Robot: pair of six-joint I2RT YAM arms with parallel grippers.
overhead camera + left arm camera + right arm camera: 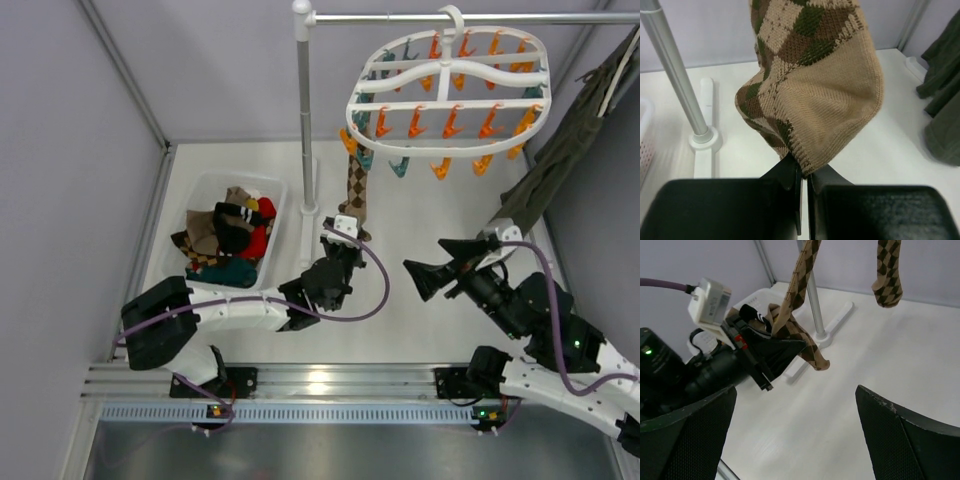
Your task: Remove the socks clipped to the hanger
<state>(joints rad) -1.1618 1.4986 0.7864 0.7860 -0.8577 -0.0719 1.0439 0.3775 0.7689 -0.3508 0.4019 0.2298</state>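
Note:
The white oval hanger (448, 95), with orange and teal clips, hangs from the rail at the top right. A brown-tan argyle sock (356, 190) dangles from a clip at its left edge. My left gripper (345, 243) is shut on that sock's lower end. In the left wrist view the sock (825, 85) bunches above the left gripper (805, 172), its hem pinched between the jaws. My right gripper (425, 275) stands open over the table to the right with nothing in it. The right wrist view has the right gripper (795, 387) wide open, the pinched sock (800, 275) and a second argyle sock (888, 275) hanging free.
A white bin (205, 182) holding several socks sits at the left. The grey pole (304, 110) and its base (308, 215) stand just left of the held sock, under the rail (450, 17). An olive-green garment (570, 150) hangs at the right wall.

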